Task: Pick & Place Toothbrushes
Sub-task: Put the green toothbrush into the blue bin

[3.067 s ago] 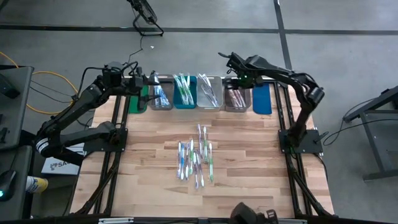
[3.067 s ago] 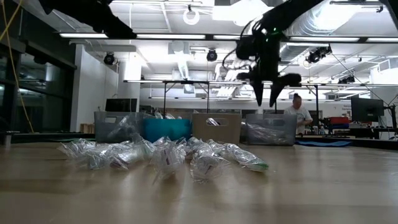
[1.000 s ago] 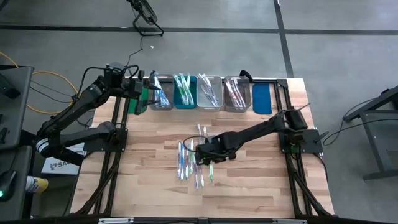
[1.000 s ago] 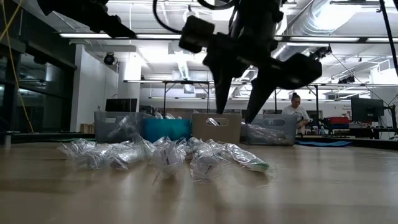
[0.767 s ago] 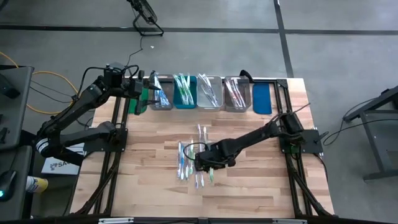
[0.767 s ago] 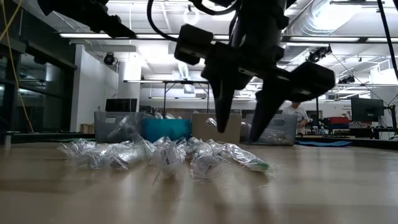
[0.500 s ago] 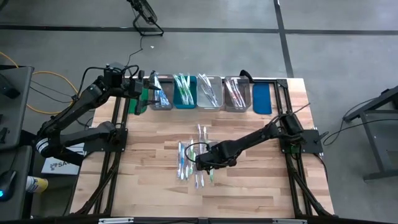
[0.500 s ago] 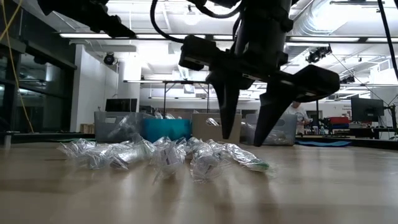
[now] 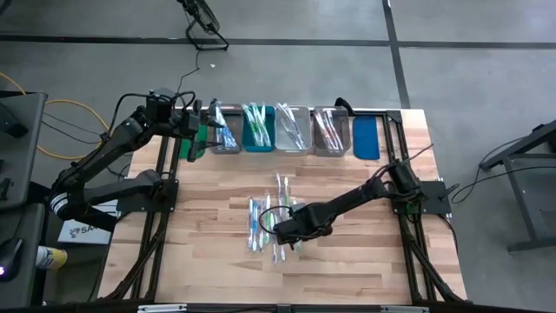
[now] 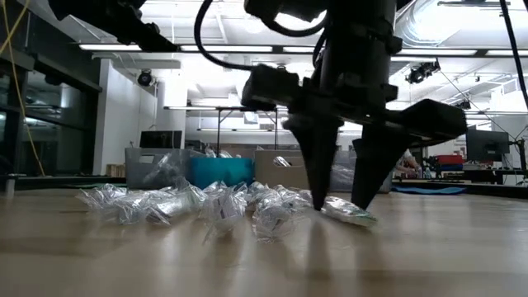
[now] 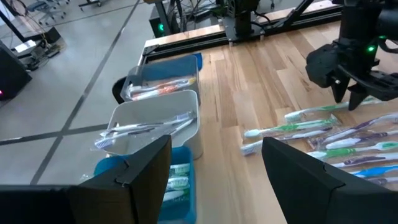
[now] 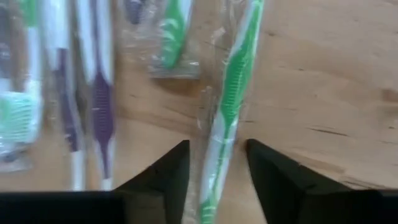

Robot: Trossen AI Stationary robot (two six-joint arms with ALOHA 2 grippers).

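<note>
Far out past the pincer that is working, the left gripper (image 9: 211, 123) is still hanging over the grey bin (image 9: 225, 129) at the left end of the bin row, its fingers spread wide and empty, no different from three seconds back.

The right gripper (image 9: 288, 233) is the one moving: three seconds ago it was up over the bins, and it has been sinking onto the pile of toothbrushes (image 9: 273, 220) through the last second. Now its fingers (image 10: 320, 169) are reaching the tabletop (image 9: 347, 261), spread apart and straddling a wrapped green toothbrush (image 12: 226, 106), which is lying between the tips at the pile's right edge. The other brushes are lying just beside that finger. Nothing is being pinched yet; by my judgement the closing is next.
</note>
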